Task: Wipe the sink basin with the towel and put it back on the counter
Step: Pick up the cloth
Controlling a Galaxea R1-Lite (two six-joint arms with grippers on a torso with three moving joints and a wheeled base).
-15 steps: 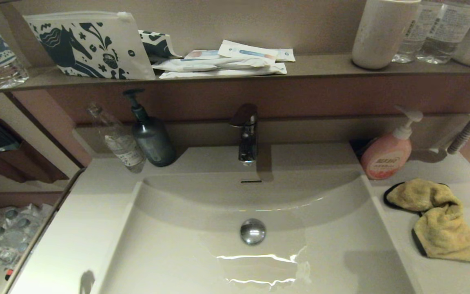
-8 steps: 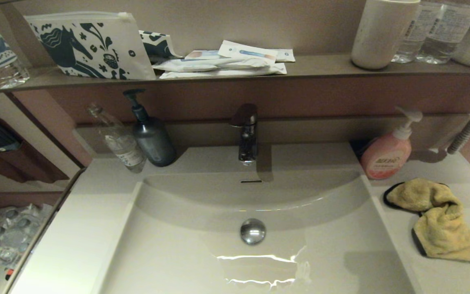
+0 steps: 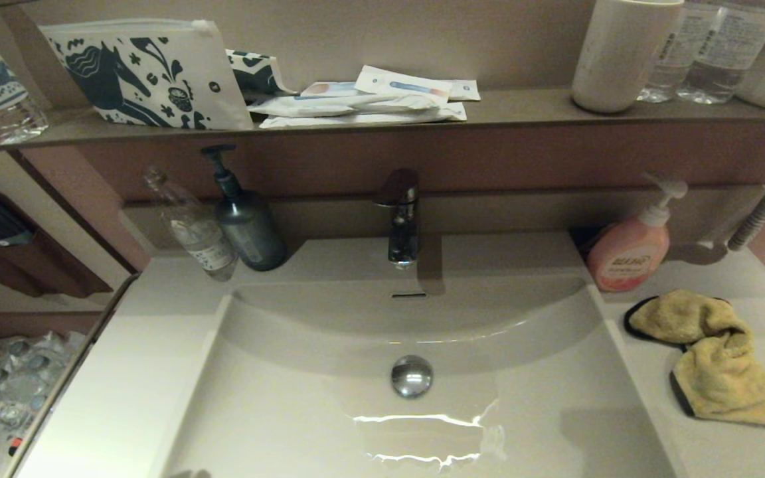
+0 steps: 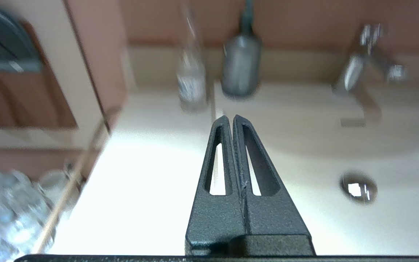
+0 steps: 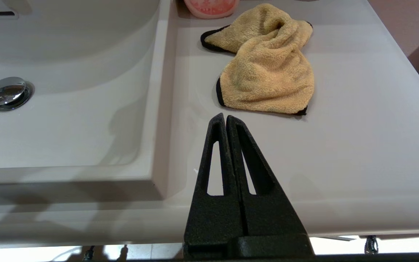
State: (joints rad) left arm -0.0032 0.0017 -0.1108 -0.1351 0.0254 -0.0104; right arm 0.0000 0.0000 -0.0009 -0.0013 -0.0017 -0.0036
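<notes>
The mustard-yellow towel [image 3: 711,355] lies crumpled on the off-white counter [image 3: 741,451] right of the sink basin [image 3: 329,425], just in front of the pink soap bottle [image 3: 628,255]. In the right wrist view the towel [image 5: 267,69] lies a little beyond my right gripper [image 5: 225,117], which is shut and empty above the counter [image 5: 340,153] near its front edge. My left gripper [image 4: 228,119] is shut and empty, above the counter left of the basin. Neither gripper shows in the head view. The chrome drain plug [image 3: 412,376] sits mid-basin.
A chrome tap [image 3: 401,219] stands behind the basin. A dark pump bottle [image 3: 246,222] and a clear bottle [image 3: 193,229] stand at the back left. The brown-grey shelf [image 3: 382,126] above holds a pouch, packets, a cup and bottles. A grey hose [image 3: 764,206] hangs at right.
A small dark shadow at the bottom left of the counter has slid down to the picture's lower edge. The towel and bottles have not moved.
</notes>
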